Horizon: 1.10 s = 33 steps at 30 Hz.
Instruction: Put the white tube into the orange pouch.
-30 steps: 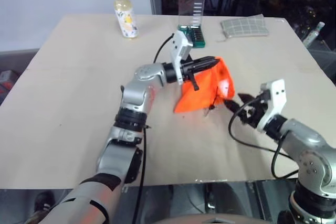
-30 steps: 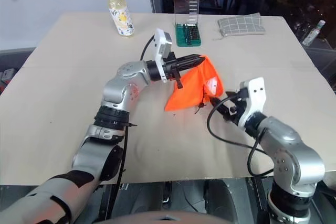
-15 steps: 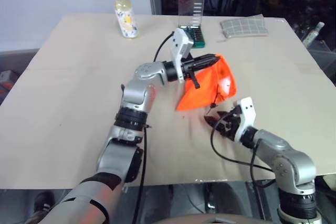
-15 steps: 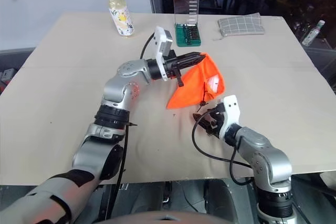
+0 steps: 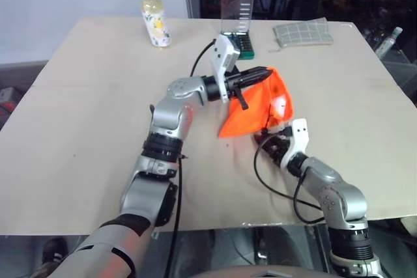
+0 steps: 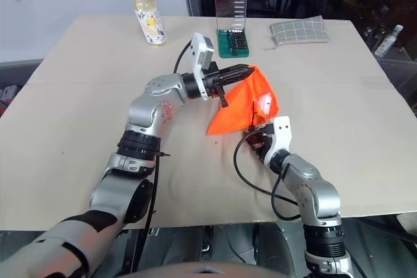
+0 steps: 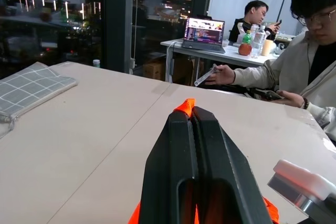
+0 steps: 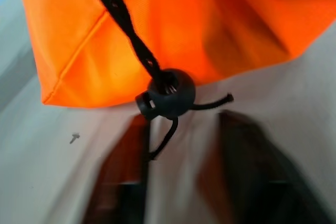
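**Orange pouch held aloft, right pincer at its cord**

The left pincer (image 5: pixel 266 73) is clamped shut on the top edge of the orange pouch (image 5: pixel 257 112), holding it above the beige surface (image 5: pixel 85 128). The right pincer (image 5: pixel 268 140) sits low on the surface just beside the pouch's lower edge, its fingers (image 8: pixel 123 174) slightly parted with the black cord stopper (image 8: pixel 167 99) hanging just ahead of them; no grip is visible. A bottle (image 5: pixel 156 17), bit case (image 5: pixel 237 21) and checked cloth (image 5: pixel 303 32) lie at the far edge.
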Each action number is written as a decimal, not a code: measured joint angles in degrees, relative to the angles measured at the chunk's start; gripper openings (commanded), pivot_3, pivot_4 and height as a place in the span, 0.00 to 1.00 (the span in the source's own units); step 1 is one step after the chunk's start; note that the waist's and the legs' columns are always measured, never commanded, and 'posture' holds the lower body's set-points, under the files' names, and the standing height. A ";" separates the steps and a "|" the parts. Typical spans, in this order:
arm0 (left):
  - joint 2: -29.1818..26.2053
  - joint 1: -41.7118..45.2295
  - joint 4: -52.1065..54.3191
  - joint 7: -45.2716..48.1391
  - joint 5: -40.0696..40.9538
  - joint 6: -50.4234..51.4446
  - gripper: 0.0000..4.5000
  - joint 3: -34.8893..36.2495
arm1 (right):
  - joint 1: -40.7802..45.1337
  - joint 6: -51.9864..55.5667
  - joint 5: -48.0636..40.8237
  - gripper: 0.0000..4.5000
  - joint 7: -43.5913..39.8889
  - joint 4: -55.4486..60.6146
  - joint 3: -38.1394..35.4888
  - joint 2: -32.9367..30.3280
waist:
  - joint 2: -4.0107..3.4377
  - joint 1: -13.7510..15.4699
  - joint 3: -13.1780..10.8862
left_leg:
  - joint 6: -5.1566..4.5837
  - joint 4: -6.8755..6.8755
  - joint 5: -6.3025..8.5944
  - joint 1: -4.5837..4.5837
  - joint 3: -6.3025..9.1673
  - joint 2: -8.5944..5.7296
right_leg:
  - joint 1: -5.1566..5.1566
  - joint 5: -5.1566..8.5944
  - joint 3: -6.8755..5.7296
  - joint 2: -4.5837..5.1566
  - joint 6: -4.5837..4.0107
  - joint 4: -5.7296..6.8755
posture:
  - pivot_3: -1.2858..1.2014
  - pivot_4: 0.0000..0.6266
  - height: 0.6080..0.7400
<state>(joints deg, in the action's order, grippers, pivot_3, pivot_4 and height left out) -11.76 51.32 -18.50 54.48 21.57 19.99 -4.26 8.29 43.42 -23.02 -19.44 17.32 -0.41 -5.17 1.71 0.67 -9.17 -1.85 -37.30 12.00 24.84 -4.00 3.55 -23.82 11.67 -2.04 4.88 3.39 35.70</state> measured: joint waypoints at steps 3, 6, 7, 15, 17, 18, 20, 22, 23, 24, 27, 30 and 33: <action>0.03 0.00 0.00 -0.13 0.00 0.01 0.00 0.00 | -0.03 0.00 0.06 0.02 -0.05 0.01 0.48 -1.03 | 0.00 -0.01 0.00 | 0.00 0.00 0.00 0.00 0.00 0.00 | 0.00 0.00 0.00 0.00 -0.01 0.00 | 0.52 0.24 1.00; 0.34 0.00 0.00 -0.79 0.01 0.06 0.00 0.01 | -0.23 -0.05 0.66 0.02 -0.02 0.48 0.71 -3.20 | 0.00 0.08 0.00 | 0.00 -0.01 0.00 0.00 -0.01 0.00 | 0.00 0.02 0.00 0.01 -0.03 0.00 | 0.52 0.24 1.00; 0.44 0.00 0.00 -1.05 0.02 0.08 0.00 0.03 | -0.43 -0.10 1.33 0.02 0.11 1.06 0.64 -4.48 | 0.00 0.12 0.00 | 0.00 -0.02 0.00 0.01 -0.01 -0.01 | 0.00 0.04 0.00 0.02 -0.06 0.00 | 0.52 0.24 1.00; 2.19 -0.45 0.80 -4.38 1.77 4.81 0.06 1.90 | 0.39 -1.23 12.62 0.00 1.23 10.87 -3.44 -26.92 | -0.03 0.10 -0.02 | 0.00 0.01 0.00 0.00 -0.01 -0.05 | 0.00 0.12 0.03 0.02 -0.18 -0.04 | 0.52 0.24 1.00; 3.37 -1.09 1.35 -4.76 3.45 7.32 0.14 2.09 | 1.82 -0.93 14.12 0.00 0.34 13.20 -4.80 -32.02 | -0.04 0.01 -0.02 | 0.00 0.03 0.00 -0.02 -0.01 -0.05 | -0.01 0.12 0.04 0.02 -0.17 -0.04 | 0.52 0.24 1.00; 3.88 -1.47 1.64 -4.80 3.67 7.90 0.27 2.03 | 2.74 -0.86 14.62 0.00 -0.16 14.26 -5.40 -33.61 | -0.03 0.02 -0.02 | 0.00 0.03 0.00 -0.02 0.00 -0.05 | -0.01 0.12 0.04 0.01 -0.16 -0.04 | 0.52 0.24 1.00; 4.61 -2.09 2.28 -4.73 3.29 8.13 0.45 0.76 | 4.15 -0.86 15.75 0.00 -1.05 16.31 -5.55 -36.92 | -0.03 0.07 -0.02 | 0.00 0.03 0.00 -0.01 0.00 -0.05 | 0.00 0.11 0.04 0.01 -0.16 -0.05 | 0.52 0.24 1.00; 4.54 -2.35 3.32 -3.46 2.17 7.38 0.64 -1.86 | 5.17 -0.97 16.66 0.00 -2.17 17.97 -5.51 -39.62 | -0.03 0.13 -0.02 | 0.00 0.02 0.00 0.00 -0.02 -0.06 | 0.00 0.12 0.05 0.02 -0.17 -0.08 | 0.52 0.24 1.00; 4.48 -2.40 4.26 -1.99 1.97 6.87 0.64 -3.41 | 6.00 -1.02 17.11 0.00 -2.77 18.48 -5.45 -40.51 | -0.03 0.13 -0.03 | 0.00 0.00 0.00 0.02 -0.02 -0.06 | 0.00 0.12 0.05 0.03 -0.18 -0.09 | 0.52 0.24 1.00; 4.48 -2.38 4.68 -1.25 1.90 6.61 0.64 -4.09 | 6.40 -1.10 17.23 0.00 -2.98 18.85 -5.44 -40.99 | -0.03 0.15 -0.03 | 0.00 0.01 0.00 0.02 -0.03 -0.07 | 0.00 0.13 0.06 0.04 -0.19 -0.10 | 0.52 0.24 1.00; 5.42 -1.09 4.48 0.88 0.51 4.59 0.64 -6.15 | 8.02 -1.44 17.62 0.00 -4.53 20.66 -5.10 -42.52 | -0.02 0.22 -0.03 | -0.01 -0.02 0.00 0.03 -0.01 -0.08 | 0.01 0.14 0.05 0.04 -0.20 -0.13 | 0.52 0.24 1.00; 7.27 4.45 -0.18 1.57 -0.51 2.38 0.64 -6.54 | 8.92 -2.00 18.36 0.00 -6.36 22.02 -5.02 -45.01 | 0.01 0.35 -0.05 | -0.02 -0.07 0.01 0.06 0.01 -0.12 | 0.02 0.14 0.05 0.07 -0.20 -0.15 | 0.52 0.24 1.00; 9.28 7.97 -3.38 1.83 -1.41 0.30 0.64 -6.63 | 9.52 -2.71 18.66 0.00 -7.40 23.85 -5.00 -45.61 | 0.00 0.25 -0.05 | -0.06 -0.04 0.04 0.06 0.00 -0.15 | 0.03 0.15 0.06 0.08 -0.18 -0.23 | 0.52 0.24 1.00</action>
<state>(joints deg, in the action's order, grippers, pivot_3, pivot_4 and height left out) -2.48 59.29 -21.88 56.31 20.16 20.29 -10.89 17.82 40.71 -4.36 -26.84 41.17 -5.41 -50.78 1.71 0.92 -9.22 -1.91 -37.34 12.04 24.90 -3.99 3.40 -23.79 11.83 -1.98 4.96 3.21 35.47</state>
